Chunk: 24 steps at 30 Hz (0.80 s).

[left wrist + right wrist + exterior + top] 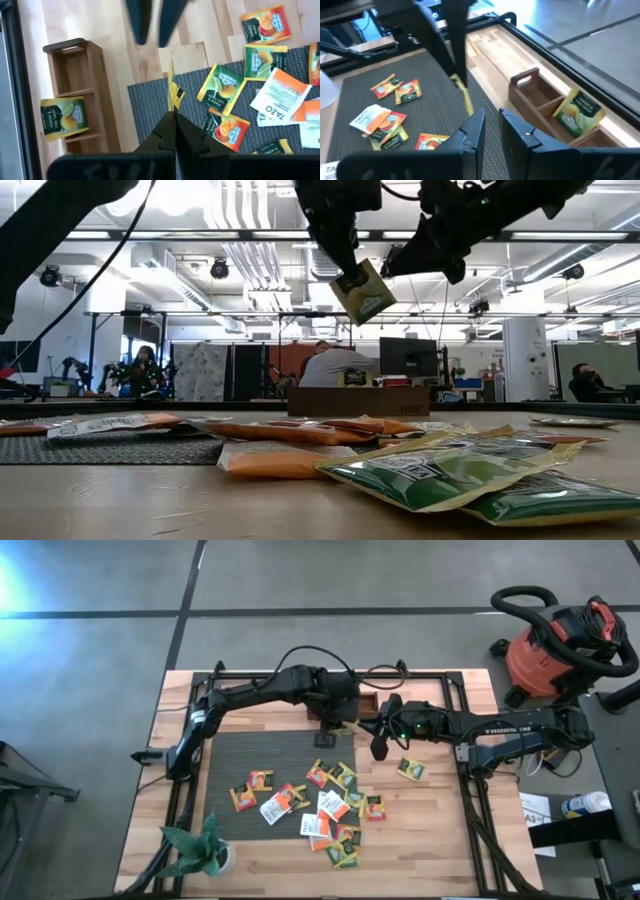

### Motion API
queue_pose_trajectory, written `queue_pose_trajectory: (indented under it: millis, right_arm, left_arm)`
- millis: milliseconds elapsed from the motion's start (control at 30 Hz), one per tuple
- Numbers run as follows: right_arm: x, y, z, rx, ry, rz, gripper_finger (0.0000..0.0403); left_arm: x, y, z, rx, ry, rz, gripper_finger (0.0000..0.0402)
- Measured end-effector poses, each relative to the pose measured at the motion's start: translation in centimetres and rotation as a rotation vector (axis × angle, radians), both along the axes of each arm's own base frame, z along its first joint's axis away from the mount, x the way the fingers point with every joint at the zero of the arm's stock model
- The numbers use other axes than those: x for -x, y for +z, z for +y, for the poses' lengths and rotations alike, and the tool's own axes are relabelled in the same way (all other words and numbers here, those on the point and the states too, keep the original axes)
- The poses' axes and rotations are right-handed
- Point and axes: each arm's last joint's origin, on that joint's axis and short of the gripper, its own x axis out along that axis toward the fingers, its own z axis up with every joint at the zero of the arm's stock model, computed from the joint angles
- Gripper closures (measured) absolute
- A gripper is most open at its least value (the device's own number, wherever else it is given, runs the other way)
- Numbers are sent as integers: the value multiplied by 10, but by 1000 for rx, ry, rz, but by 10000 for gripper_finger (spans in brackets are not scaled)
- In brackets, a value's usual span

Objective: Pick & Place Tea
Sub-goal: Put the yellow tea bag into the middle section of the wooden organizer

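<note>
Several tea packets [325, 802], green, orange, yellow and white, lie scattered flat on the grey mat [250, 750]. At the table's far side stands a wooden box [363, 702] with compartments. One yellow-green packet [62, 117] leans in one of them. My left gripper [335, 730] hangs above the mat's far edge, shut on another yellow-green packet [363, 292]. Just to its right is my right gripper [376, 735], whose fingers [472, 131] stand a little apart with nothing between them. My left gripper pinches the yellow-green packet between its two fingers at one edge [173, 102]. The fingers slant down from above. The packet hangs tilted below the fingertips [347, 277], lifted clear of the mat and the box.
One packet [410, 768] lies on bare wood to the right of the mat. A potted plant [200, 850] stands at the near left corner. The black frame rails [465, 740] run along the table's sides. A red shop vacuum [555, 640] stands on the floor beyond the far right corner.
</note>
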Motion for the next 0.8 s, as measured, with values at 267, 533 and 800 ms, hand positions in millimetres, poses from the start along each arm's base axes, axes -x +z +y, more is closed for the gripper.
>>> queue_pose_trajectory:
  millis: [267, 533, 800]
  right_arm:
    - [0, -1, 1, -24, 17, 0, 349]
    - [0, -2, 1, -31, 31, 7, 348]
    - [3, -9, 1, -36, 28, 46, 349]
  left_arm:
    - [-4, 2, 0, -10, 0, -44, 401]
    - [-7, 3, -1, -10, -5, -73, 402]
    - [-9, 5, -2, 10, -12, -104, 402]
